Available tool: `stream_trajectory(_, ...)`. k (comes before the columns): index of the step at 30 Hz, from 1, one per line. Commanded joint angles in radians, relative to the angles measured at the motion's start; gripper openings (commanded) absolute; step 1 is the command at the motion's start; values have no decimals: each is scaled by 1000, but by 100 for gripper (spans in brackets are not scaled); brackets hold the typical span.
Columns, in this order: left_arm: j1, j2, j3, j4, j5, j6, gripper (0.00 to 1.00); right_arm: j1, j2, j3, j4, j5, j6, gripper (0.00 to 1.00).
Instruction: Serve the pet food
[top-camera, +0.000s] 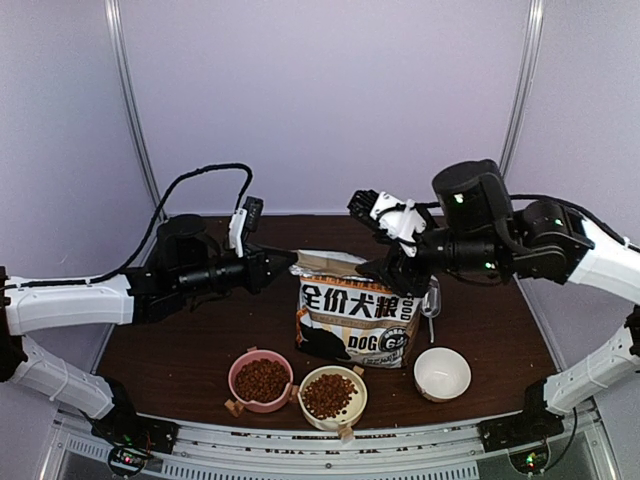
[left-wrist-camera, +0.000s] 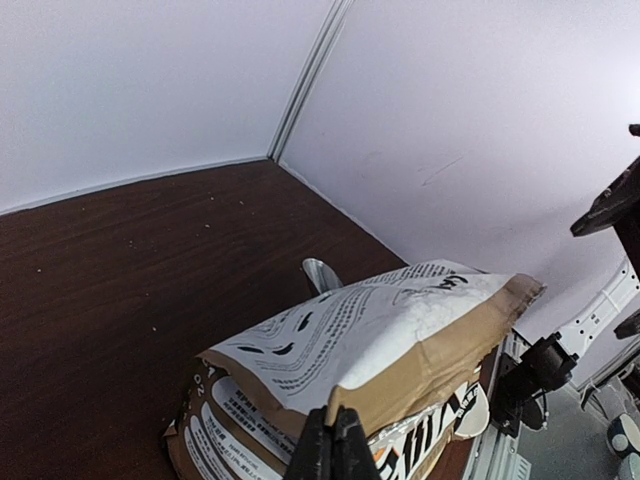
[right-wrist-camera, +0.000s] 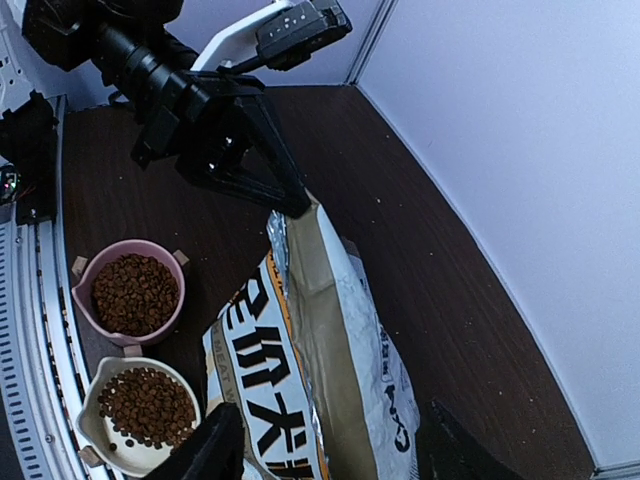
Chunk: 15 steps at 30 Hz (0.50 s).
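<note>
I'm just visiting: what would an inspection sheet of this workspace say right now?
Surface: dark wooden table, a few specks.
Job's things: kibble in pink bowl and cream bowl; white bowl empty; dog food bag upright.
Clutter: metal scoop at the bag's right.
End effectors: left end effector shut on the bag's top edge; right end effector open over the bag.
Cables: black cable loops over left arm.
Surroundings: pale walls.
</note>
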<state>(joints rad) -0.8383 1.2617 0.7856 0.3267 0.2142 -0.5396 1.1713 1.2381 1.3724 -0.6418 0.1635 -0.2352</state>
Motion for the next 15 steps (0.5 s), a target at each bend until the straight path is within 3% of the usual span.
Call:
stream_trajectory(1, 14, -48, -12, 150, -10, 32, 0, -89, 174, 157, -111, -236, 89, 58)
stream_trajectory(10, 15, -55, -35, 216, -10, 20, 0, -203, 469, 450, -187, -432, 46, 56)
stream_trajectory(15, 14, -63, -58, 262, -15, 8, 0, -235, 591, 578, -326, -482, -12, 51)
